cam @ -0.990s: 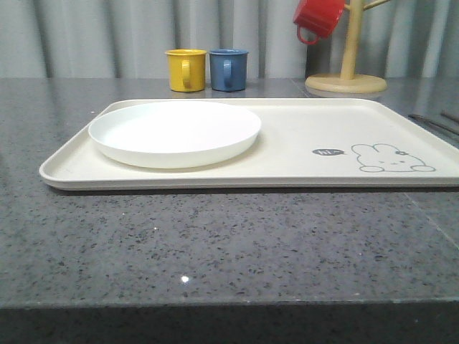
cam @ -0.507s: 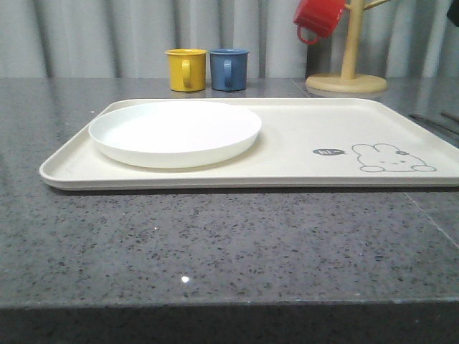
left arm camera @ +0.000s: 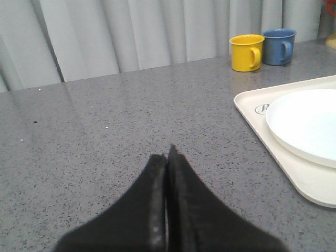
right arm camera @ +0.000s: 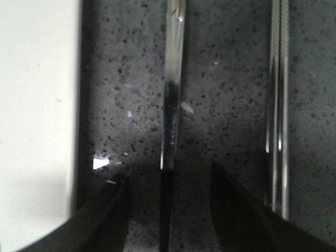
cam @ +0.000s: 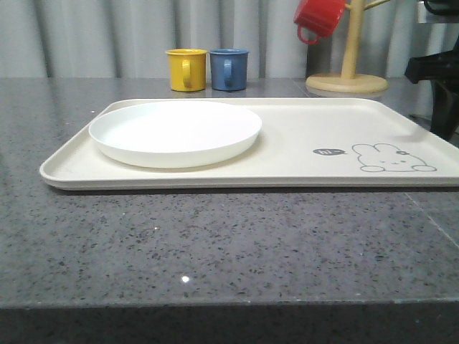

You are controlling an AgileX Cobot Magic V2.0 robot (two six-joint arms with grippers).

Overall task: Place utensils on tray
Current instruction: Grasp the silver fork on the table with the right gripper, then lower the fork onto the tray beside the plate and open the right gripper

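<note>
Right wrist: end effector (right arm camera: 167, 202) straddles utensil (right arm camera: 172, 84)

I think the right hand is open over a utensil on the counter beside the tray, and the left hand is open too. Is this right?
Not quite. The left hand is shut, fingers pressed together, as the left wrist view shows. The right hand is indeed open astride a utensil on the counter beside the tray.

Pale pleated curtain (cam: 107, 36) hangs behind the speckled grey countertop (cam: 215, 244).

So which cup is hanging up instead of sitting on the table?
The red mug. It hangs on the wooden mug tree, while the yellow mug and blue mug stand on the table.
</note>
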